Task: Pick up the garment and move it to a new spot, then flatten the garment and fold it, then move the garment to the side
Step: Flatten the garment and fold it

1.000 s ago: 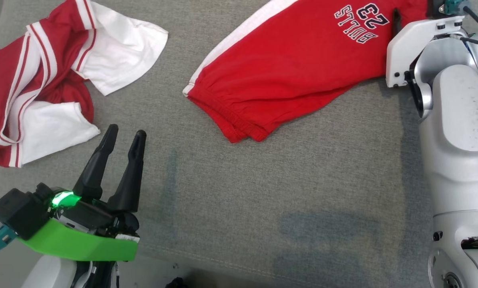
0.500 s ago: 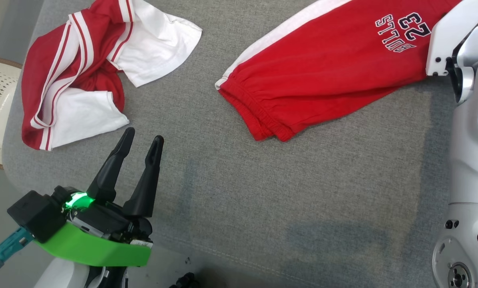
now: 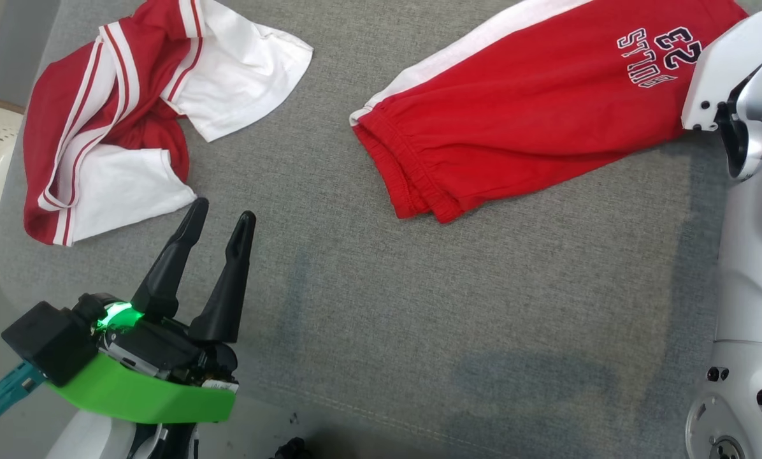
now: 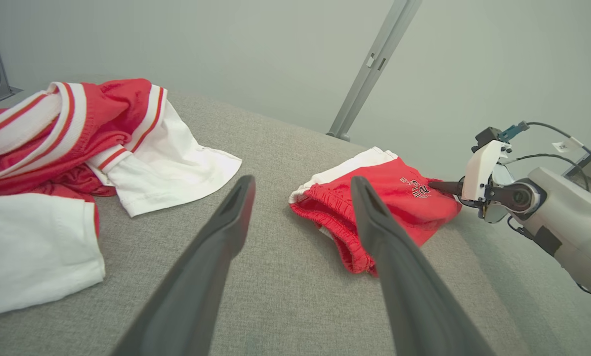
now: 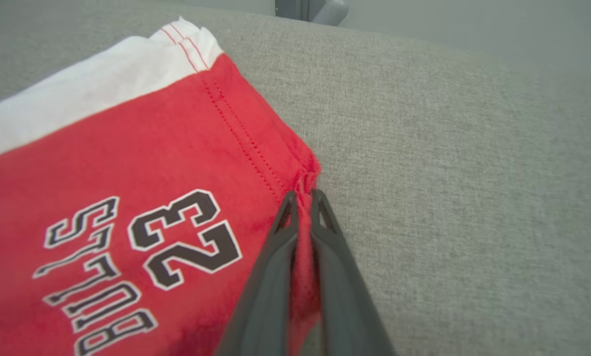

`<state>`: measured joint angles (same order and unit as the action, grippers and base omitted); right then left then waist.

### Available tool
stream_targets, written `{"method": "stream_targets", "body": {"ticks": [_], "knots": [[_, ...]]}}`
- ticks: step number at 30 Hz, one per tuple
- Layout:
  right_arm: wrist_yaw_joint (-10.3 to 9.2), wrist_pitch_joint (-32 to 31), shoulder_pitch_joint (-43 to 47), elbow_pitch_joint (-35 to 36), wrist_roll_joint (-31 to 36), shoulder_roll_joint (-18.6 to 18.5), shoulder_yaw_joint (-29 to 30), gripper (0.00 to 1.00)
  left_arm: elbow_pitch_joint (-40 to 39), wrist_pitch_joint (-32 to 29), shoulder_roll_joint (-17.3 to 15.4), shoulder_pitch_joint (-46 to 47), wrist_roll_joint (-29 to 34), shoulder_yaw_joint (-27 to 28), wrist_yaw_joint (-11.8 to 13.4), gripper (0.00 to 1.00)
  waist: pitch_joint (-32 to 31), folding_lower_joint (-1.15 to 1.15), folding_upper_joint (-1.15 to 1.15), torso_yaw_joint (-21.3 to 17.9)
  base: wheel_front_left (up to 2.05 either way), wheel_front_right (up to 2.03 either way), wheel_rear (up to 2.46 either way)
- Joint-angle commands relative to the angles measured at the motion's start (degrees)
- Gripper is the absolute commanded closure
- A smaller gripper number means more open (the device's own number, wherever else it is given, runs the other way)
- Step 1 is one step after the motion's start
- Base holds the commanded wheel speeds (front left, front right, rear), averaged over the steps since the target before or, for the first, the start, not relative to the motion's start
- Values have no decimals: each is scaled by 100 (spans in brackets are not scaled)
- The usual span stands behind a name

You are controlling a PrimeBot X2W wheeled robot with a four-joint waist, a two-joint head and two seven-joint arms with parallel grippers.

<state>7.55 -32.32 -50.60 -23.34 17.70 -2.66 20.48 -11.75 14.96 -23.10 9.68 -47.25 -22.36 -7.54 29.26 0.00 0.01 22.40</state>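
My right end effector [image 5: 303,197] is clamping a hem corner of the red shorts [image 5: 127,158] between its closed fingers, and the rest of the garment is lying flat on the grey fabric surface [image 5: 448,148] to its left. My left end effector [image 3: 218,213] is hovering with fingers spread apart, gripping nothing. The shorts are lying ahead to its right and a crumpled red-and-white shirt [image 3: 100,127] just ahead to its left.

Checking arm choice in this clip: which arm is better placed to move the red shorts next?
Right. The right arm has its jaws shut on the hem corner of the red shorts. The left arm holds its jaws open over the cushion, apart from the shorts, nearer the red-and-white shirt.
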Motion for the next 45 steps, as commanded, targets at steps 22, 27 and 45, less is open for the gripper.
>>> {"method": "stream_targets", "body": {"ticks": [22, 27, 45], "knots": [[-12, 1734, 3114, 1448, -1639, -35, 94, 100, -274, 16, -8, -815, 631, 123, 8, 0, -997, 0, -1, -1559, 0, 0, 0], [-12, 1897, 3177, 1234, -1695, -33, 6, 100, -299, 16, 4, -886, 704, 45, 8, 0, -1109, 0, -1, -1764, 0, 0, 0], [-12, 2218, 2506, 1070, -1686, -31, -1251, 100, -46, 17, 319, -1014, 933, -63, 8, 0, -1681, 0, -1, -1933, 0, 0, 0]]}}
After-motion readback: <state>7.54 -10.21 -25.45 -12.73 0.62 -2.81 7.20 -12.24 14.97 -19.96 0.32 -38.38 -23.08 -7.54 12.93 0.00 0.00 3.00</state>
